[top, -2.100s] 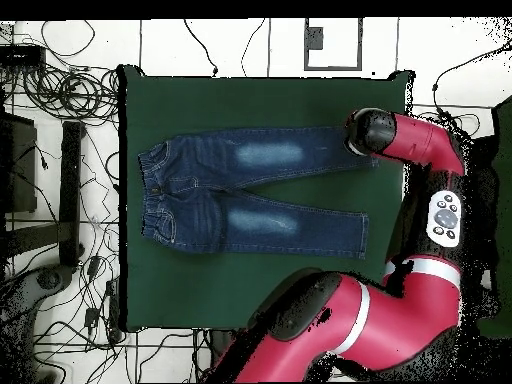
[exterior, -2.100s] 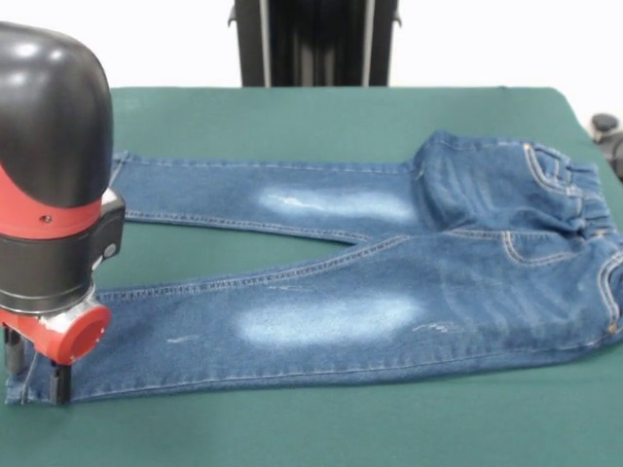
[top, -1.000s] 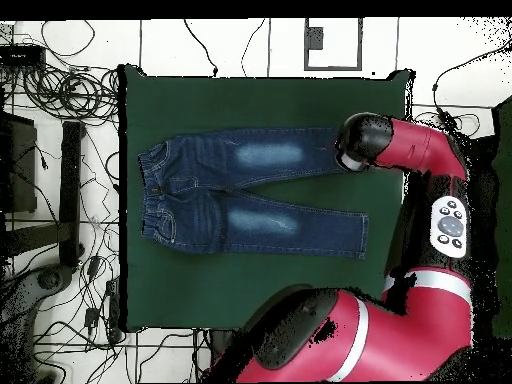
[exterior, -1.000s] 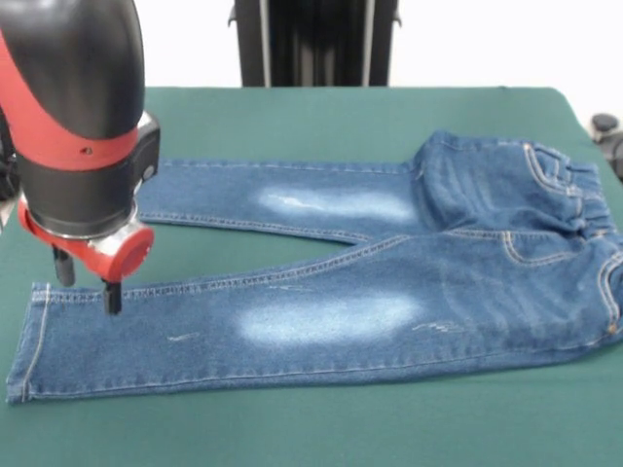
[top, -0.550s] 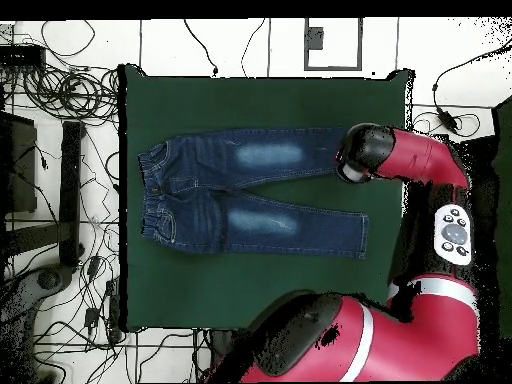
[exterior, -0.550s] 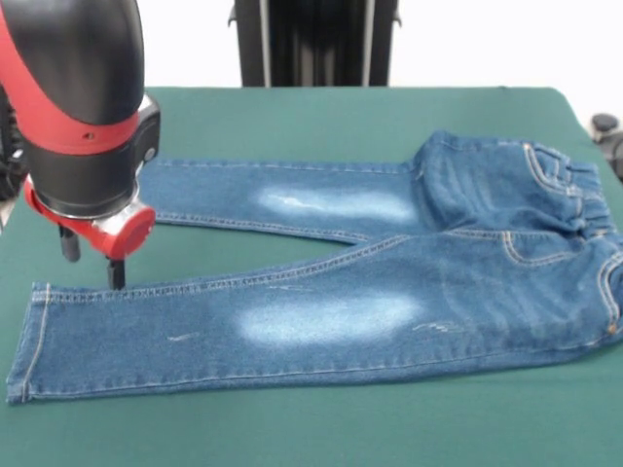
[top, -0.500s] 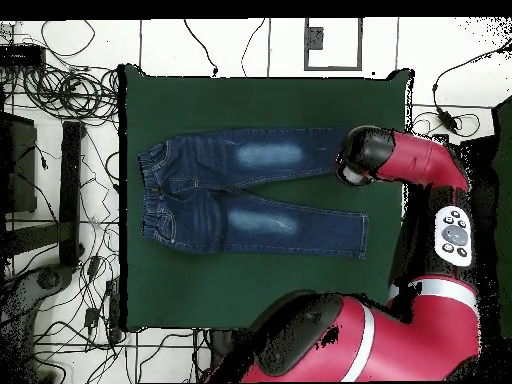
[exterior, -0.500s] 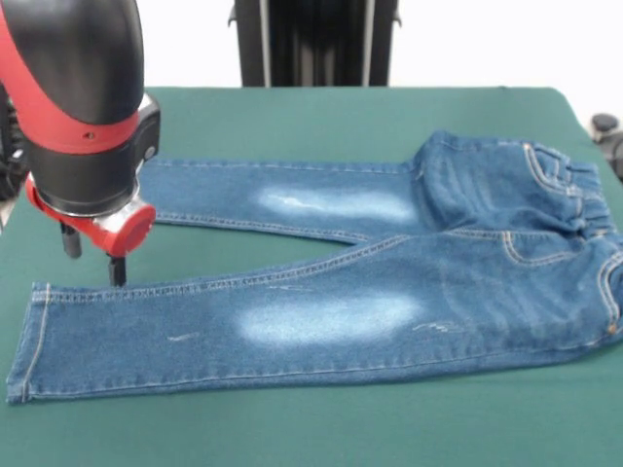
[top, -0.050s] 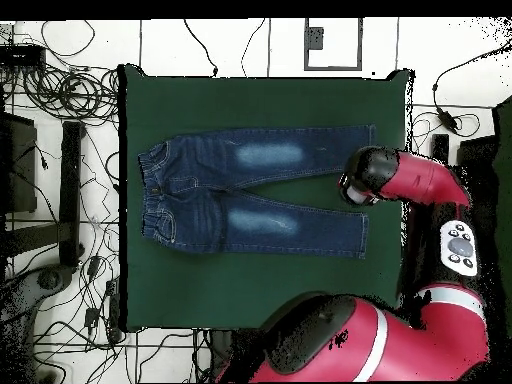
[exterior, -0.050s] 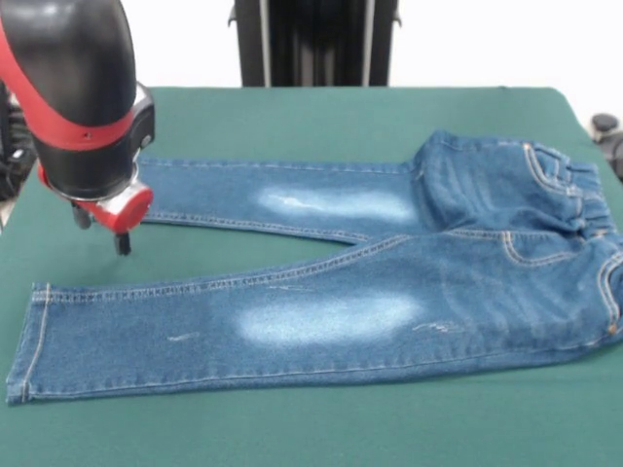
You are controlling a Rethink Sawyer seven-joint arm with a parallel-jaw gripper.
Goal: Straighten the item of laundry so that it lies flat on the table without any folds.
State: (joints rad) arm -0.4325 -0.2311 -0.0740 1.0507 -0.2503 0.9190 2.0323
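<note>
The item of laundry, a small pair of blue jeans with faded thigh patches, lies spread on the green table. Its waistband is at the right and both legs run left. The fabric looks bunched at the far hip. My gripper hangs open and empty at the left, above the gap between the two legs. One of its fingertips is just off the far leg's lower edge. It hides the far leg's cuff. From overhead, the jeans lie mid-table and the gripper head sits beside the cuff ends.
A black object stands off the table's right edge. Overhead, the arm's red body covers the table's lower right corner, and cables lie on the floor to the left.
The gripper was down at the near leg's cuff, then rose and drew back toward the far leg. The near leg now lies stretched out flat.
</note>
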